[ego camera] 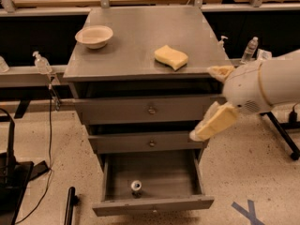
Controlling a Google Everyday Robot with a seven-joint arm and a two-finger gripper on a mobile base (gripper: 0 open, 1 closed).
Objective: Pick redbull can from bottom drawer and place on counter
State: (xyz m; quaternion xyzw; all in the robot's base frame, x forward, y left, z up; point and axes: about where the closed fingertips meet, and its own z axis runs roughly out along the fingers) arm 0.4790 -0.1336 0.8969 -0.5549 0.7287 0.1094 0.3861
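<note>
The bottom drawer point(152, 205) is pulled open below two shut, shallower drawers. The redbull can point(136, 186) stands upright on the drawer's floor near its front middle, with its shiny round top showing. The counter point(140, 29) is the grey top of the cabinet. My gripper point(218, 97) is at the cabinet's right front corner, at the height of the top drawer, well above and to the right of the can. Its two tan fingers point(215, 123) are spread apart and hold nothing.
A yellow sponge point(171, 56) lies on the counter's right front and a white bowl point(94, 35) at its left. A water bottle point(251, 48) and pump bottles point(41, 62) stand on side rails. A black stand point(9, 172) is on the floor at the left.
</note>
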